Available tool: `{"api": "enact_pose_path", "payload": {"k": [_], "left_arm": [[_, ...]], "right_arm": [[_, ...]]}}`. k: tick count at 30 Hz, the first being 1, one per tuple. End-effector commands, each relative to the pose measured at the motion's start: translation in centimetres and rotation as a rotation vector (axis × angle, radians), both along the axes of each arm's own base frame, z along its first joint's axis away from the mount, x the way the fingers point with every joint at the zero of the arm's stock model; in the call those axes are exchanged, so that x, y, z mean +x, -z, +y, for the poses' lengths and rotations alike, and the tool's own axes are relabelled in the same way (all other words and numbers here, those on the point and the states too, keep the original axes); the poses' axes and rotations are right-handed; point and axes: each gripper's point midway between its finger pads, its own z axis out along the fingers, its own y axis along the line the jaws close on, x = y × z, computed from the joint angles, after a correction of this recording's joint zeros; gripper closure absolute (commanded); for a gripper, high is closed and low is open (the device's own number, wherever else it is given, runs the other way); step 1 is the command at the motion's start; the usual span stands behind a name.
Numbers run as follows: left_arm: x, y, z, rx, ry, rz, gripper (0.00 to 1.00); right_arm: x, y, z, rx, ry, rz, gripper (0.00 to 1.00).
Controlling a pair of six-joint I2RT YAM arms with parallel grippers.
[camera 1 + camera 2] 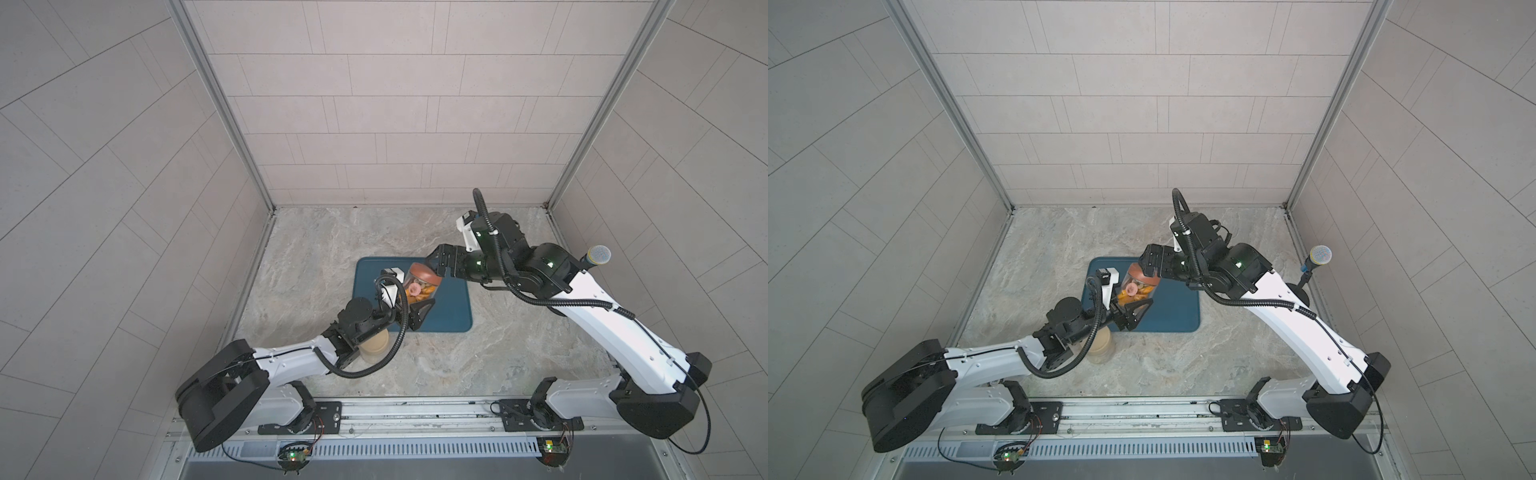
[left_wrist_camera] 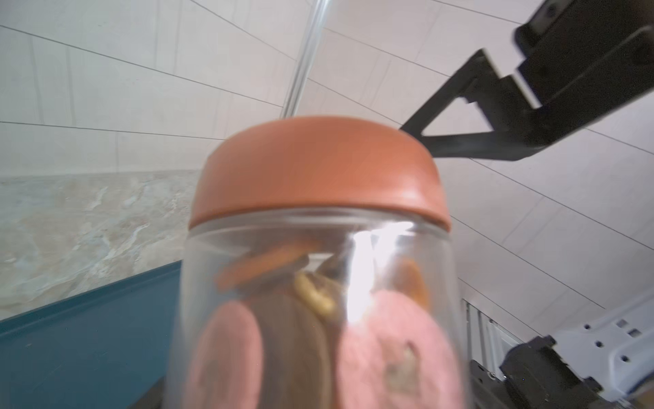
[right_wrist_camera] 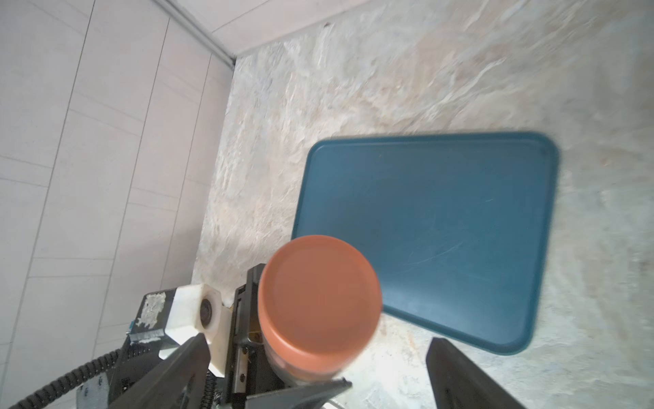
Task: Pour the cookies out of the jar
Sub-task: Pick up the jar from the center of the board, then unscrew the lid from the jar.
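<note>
**While the lid is on, nothing can be poured**

Because the jar is clear, smooth and hard-walled, it is judged slippery and moderately heavy. It is best taken round the lower body, with the mouth end left free. It is held tilted above the blue tray. The terracotta lid is seated on it and is best gripped across its rim. The cookies inside are judged brittle. The left arm is stretched low, and the left gripper is clamped on the jar's body. The right arm is bent in from behind, with the right gripper spread wide at the lid; contact cannot be told.
</note>
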Motion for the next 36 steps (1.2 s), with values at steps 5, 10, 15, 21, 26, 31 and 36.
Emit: {"api": "enact_pose_path", "payload": {"k": [5, 10, 15, 21, 26, 31, 36], "left_arm": [[0.0, -5.7, 1.5, -0.179, -0.041, -0.116, 1.0], [-0.7, -6.2, 0.7, -0.171, 0.021, -0.132, 1.0], [-1.2, -7.0, 0.7, -0.176, 0.038, -0.159, 1.0], [-1.3, -7.8, 0.8, -0.162, 0.038, -0.198, 1.0], [-1.4, -7.8, 0.5, -0.139, 0.05, -0.21, 1.0], [-1.5, -7.8, 0.6, -0.135, 0.051, -0.214, 1.0], [-1.5, -7.9, 0.6, -0.135, 0.049, -0.217, 1.0]], "right_arm": [[-0.5, 2.5, 0.3, -0.011, -0.082, -0.034, 0.06], [-0.1, 0.8, 3.0, 0.187, -0.11, -0.069, 0.06], [1.1, -0.5, 3.1, 0.262, -0.033, -0.085, 0.0], [1.9, 1.2, 3.8, 0.242, 0.031, 0.007, 0.0], [2.1, 1.6, 5.1, 0.292, 0.023, 0.048, 0.0], [2.3, 2.9, 4.9, 0.256, 0.06, 0.1, 0.0], [2.2, 3.9, 5.4, 0.241, 0.069, 0.134, 0.0]]}}
